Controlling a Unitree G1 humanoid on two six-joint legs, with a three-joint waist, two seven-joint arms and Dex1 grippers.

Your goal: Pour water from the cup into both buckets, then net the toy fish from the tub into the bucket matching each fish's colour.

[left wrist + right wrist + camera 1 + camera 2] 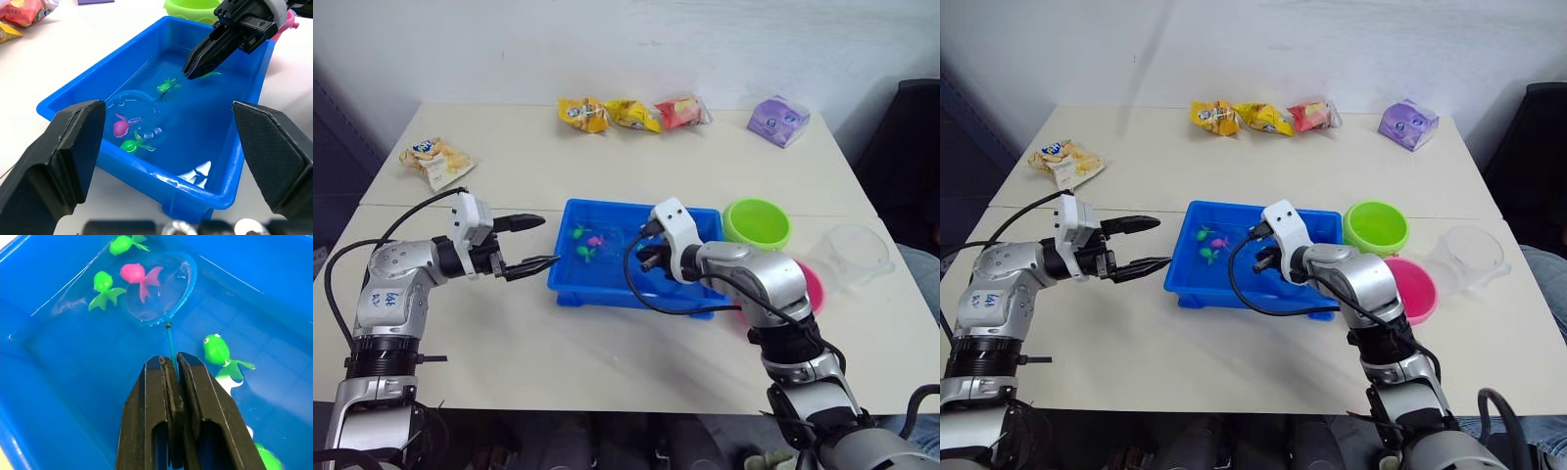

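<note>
Right end effector (171, 363) pinches the net (160, 289) handle, hoop pointing away, under the pink fish (139, 274).

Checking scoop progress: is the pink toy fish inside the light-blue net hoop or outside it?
Inside: the pink plastic toy fish lies within the round light-blue-rimmed net, in the water of the blue rectangular plastic tub.

Your two head views look forward and down over the table (607, 362), set well back, and share almost the whole scene. Your left wrist view faces the tub (234, 161) from just beside its outer wall. Your right wrist view sits close inside it, looking along the net (159, 286); both wrist views share that water.
</note>
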